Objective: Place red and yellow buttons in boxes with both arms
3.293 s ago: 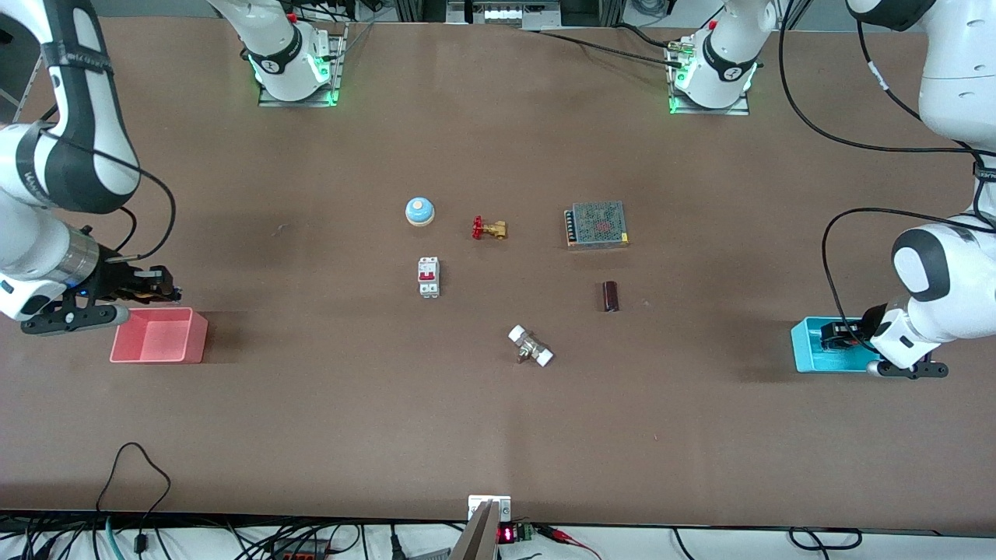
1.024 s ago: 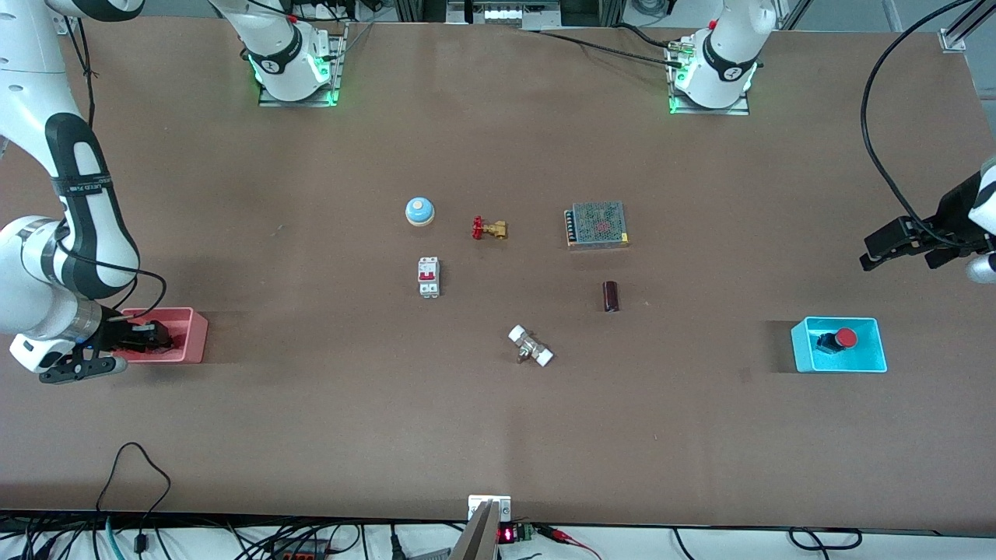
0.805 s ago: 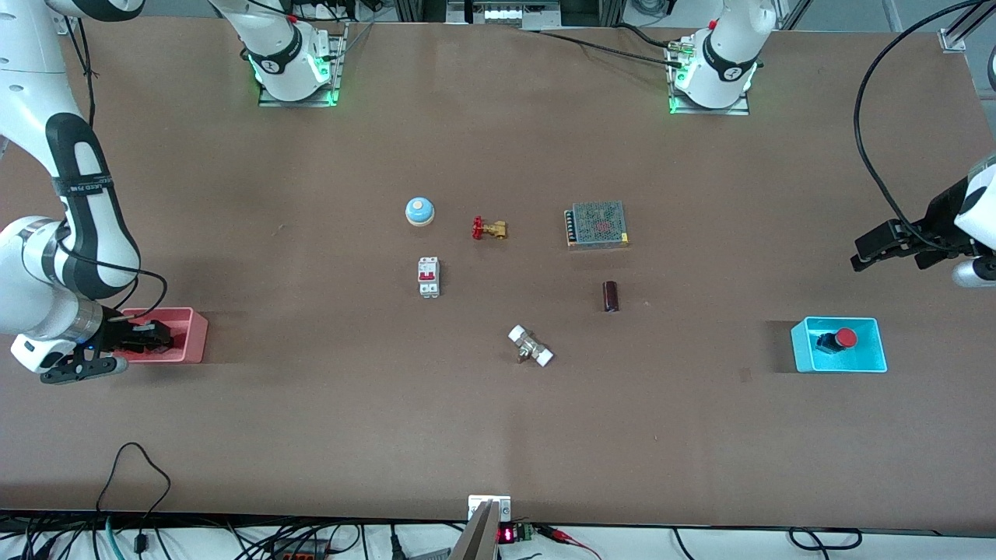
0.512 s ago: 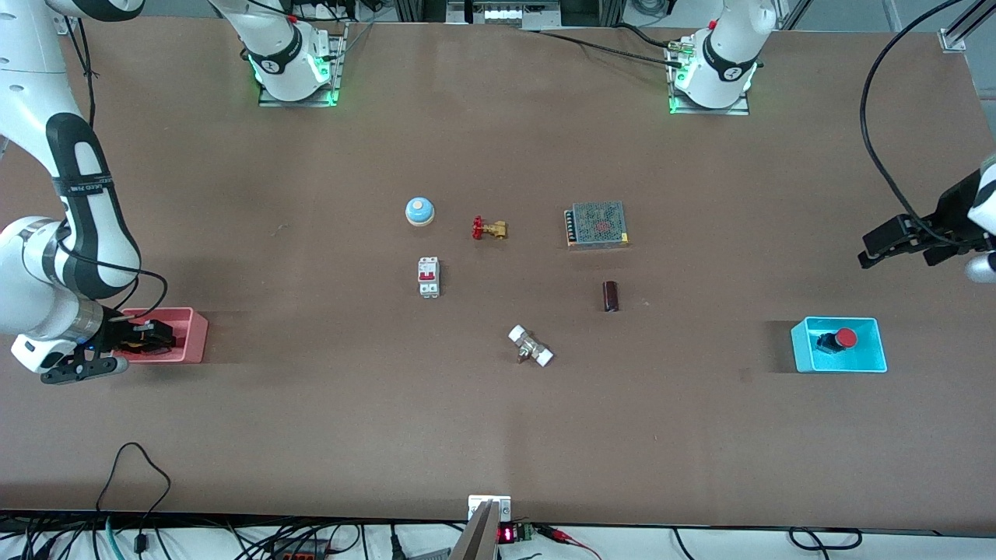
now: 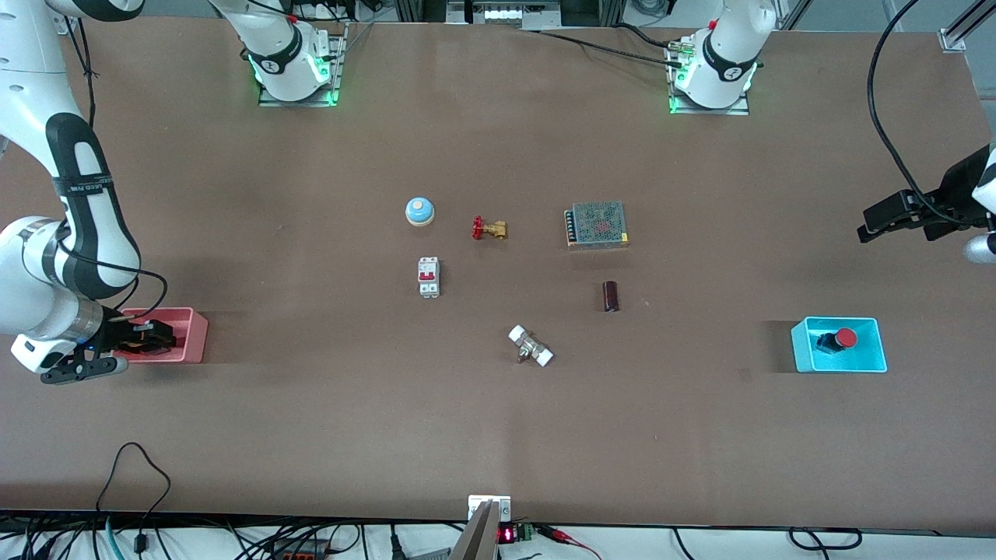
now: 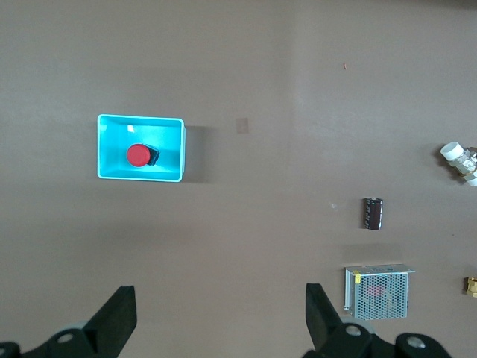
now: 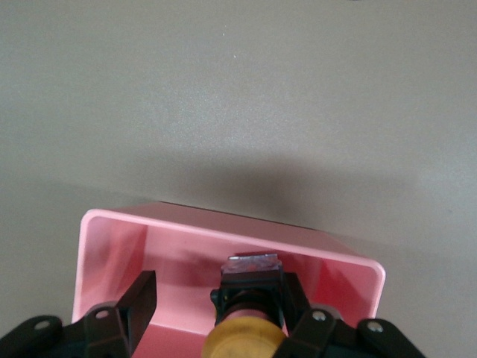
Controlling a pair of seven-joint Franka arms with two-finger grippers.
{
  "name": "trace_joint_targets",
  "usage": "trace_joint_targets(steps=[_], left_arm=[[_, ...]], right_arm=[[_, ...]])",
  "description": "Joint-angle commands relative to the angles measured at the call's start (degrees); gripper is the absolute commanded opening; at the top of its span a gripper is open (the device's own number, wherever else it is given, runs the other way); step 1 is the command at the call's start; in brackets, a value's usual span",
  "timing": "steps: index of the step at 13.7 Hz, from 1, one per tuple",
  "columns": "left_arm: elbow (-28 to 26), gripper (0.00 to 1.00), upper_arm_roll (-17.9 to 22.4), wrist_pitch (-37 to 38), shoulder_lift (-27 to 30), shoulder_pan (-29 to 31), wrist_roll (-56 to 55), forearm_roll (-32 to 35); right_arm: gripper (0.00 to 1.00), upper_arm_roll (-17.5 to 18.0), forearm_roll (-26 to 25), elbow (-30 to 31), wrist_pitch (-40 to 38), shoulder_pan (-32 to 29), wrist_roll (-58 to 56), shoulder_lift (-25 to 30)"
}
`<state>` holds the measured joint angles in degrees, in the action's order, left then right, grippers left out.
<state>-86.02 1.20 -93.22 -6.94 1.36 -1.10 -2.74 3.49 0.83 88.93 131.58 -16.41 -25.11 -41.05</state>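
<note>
The red button (image 5: 840,339) lies in the cyan box (image 5: 801,346) at the left arm's end of the table. It also shows in the left wrist view (image 6: 137,155) inside the cyan box (image 6: 176,149). My left gripper (image 5: 875,225) is open and empty (image 6: 220,306), up over the table. My right gripper (image 5: 159,336) is down inside the pink box (image 5: 196,334). In the right wrist view it is open (image 7: 220,283). The yellow button (image 7: 242,339) sits between its fingers against one finger, inside the pink box (image 7: 112,246).
Mid-table stand a blue bell (image 5: 419,211), a brass valve (image 5: 489,229), a mesh-topped power supply (image 5: 597,225), a white breaker (image 5: 429,277), a dark cylinder (image 5: 611,296) and a white-ended fitting (image 5: 531,346).
The left gripper has let go of the red button in the cyan box and risen away. The right gripper has lowered into the pink box and opened there.
</note>
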Motion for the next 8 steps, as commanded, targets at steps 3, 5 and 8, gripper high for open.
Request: trace_joint_targets(steps=[3,5,8], left_arm=[[-4.78,1.00,-0.32,-3.11,3.43,-0.13,-0.48,0.63],[-4.77,1.00,-0.41,-2.67,3.34,-0.13,-0.57,0.63],[-4.69,1.00,-0.23,-2.76,2.99,0.22,-0.48,1.15]], right_arm=[[0.77,0.64,3.48,-0.95,-0.36,-0.64,-0.99,-1.05],[0.77,0.64,3.39,-0.95,-0.36,-0.47,-1.69,-1.14],[0.77,0.73,3.65,-0.95,-0.45,-0.38,-0.56,-1.32]])
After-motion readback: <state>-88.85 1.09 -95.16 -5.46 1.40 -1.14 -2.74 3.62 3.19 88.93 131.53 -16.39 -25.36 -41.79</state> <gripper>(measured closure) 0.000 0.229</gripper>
